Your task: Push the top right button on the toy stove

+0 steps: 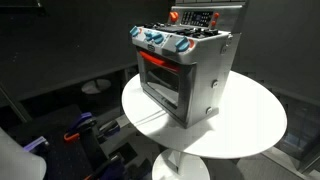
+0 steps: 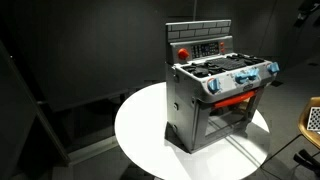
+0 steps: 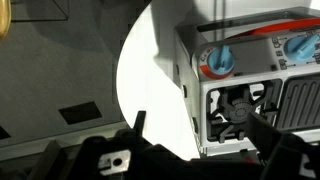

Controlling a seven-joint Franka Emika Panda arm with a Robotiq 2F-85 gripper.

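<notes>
The toy stove (image 1: 190, 75) is a silver-grey box with a red-glowing front window, blue knobs and a raised silver-grey back panel (image 2: 200, 45). It stands on the round white table (image 1: 250, 120) in both exterior views (image 2: 215, 100). The back panel carries a round red button (image 2: 183, 53) and rows of small buttons. In the wrist view my gripper (image 3: 200, 128) is open and empty. It hovers above the stove's (image 3: 250, 85) edge, with one finger over the table (image 3: 150, 70) and one over a black burner (image 3: 238, 108). I cannot make out the gripper in the exterior views.
The table stands on a white pedestal base (image 1: 180, 165). Blue and purple items (image 1: 80, 125) lie on the dark floor beside it. A chair-like object (image 2: 312, 120) sits at the frame's edge. The surroundings are dark.
</notes>
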